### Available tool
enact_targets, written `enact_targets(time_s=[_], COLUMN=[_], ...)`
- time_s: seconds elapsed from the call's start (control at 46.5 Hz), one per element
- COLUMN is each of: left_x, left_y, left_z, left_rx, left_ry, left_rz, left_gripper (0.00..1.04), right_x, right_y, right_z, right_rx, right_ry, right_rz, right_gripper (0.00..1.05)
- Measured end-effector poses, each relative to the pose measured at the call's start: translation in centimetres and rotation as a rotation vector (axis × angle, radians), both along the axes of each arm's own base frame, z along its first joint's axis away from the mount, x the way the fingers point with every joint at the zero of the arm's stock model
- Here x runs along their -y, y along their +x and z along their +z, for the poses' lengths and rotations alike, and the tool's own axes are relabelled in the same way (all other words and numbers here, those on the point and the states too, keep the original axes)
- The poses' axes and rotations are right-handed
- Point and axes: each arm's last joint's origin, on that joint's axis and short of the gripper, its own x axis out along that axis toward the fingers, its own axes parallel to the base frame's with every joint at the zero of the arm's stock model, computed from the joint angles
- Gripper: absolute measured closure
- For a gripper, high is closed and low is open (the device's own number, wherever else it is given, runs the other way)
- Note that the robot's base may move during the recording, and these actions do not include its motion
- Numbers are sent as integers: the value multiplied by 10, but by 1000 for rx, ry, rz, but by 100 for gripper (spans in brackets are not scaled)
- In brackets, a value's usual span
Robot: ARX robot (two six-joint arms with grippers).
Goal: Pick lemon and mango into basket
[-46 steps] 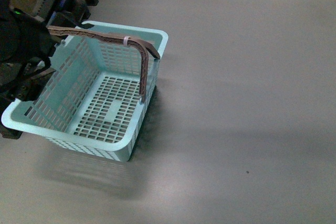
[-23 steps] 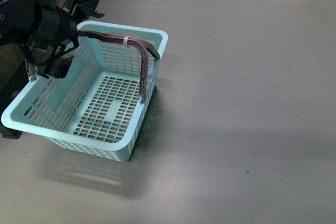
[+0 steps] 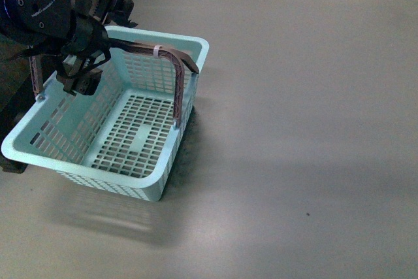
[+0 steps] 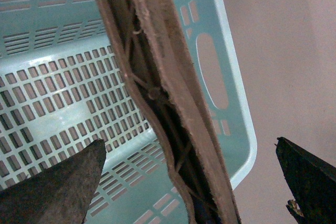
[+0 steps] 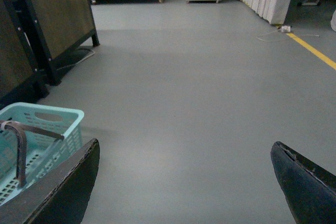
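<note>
Left claw [image 3: 81,75] has shifted over the basket [image 3: 198,48] handle [image 3: 140,48].

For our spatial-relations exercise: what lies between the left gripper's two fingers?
In the left wrist view, the brown handle of the basket runs between the fingers of the open left gripper, touching neither.

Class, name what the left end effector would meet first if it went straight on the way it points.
The left end effector would likely meet the brown handle first, then the basket floor.
</note>
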Motion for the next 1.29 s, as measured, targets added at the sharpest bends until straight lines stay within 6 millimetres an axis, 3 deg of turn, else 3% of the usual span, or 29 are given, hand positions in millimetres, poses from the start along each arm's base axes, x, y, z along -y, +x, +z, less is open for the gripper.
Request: enact_targets(time_s=[0.151,0.366,0.538,0.731,1.011,1.119,1.291], left_x=[-1,1,3,3,0,-2,-10], left_y=[-3,-2,1,0,-24,-38,-79], left_z=[-2,-1,3,6,23,38,97], left_rx=[-6,-22,-20,-18,-32,-23,55], left_ry=[0,-11,-43,-99,-129,-152,-226], left_rz=[-1,9,30,56,40,38,36], left_gripper=[29,68,89,94,96,97,97], right_x=[0,0,0,0,0,0,0], right_y=[0,0,0,0,0,0,0], right_z=[0,0,0,0,0,0,0], right_rx=[0,0,0,0,0,0,0], right_ry=[0,0,0,0,0,0,0], right_rz=[0,0,0,0,0,0,0], right_gripper=[9,9,9,9,9,9,9])
